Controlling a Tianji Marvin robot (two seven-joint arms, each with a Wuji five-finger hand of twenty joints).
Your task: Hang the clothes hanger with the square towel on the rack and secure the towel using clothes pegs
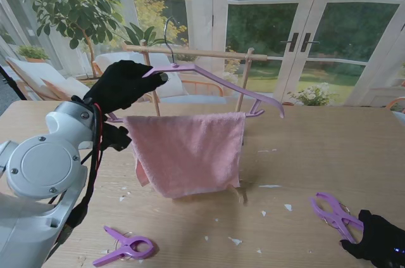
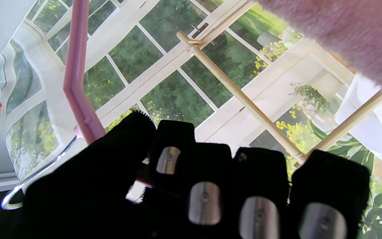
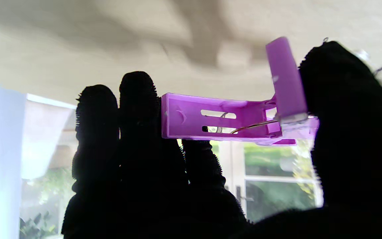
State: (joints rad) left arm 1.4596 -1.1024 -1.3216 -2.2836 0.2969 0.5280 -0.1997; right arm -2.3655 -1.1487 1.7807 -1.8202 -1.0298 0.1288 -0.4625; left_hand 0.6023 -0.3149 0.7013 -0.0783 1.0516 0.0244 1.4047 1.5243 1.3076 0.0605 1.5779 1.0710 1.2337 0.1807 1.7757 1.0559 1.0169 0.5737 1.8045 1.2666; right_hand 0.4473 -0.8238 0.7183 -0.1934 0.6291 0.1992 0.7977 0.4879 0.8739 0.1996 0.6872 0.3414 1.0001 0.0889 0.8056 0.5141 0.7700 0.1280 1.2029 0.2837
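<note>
Presently, the purple hanger (image 1: pixel 215 79) was held up at the wooden rack (image 1: pixel 196 54), its metal hook at the top rail, with the pink towel (image 1: pixel 186 151) draped over its lower bar. The left hand (image 1: pixel 123 84) was closed on the hanger's left arm. The right hand (image 1: pixel 380 241) gripped a purple peg (image 1: pixel 334 215) low over the counter (image 1: pixel 316 154). Another peg (image 1: pixel 123 246) lay nearer me, at left.
</note>
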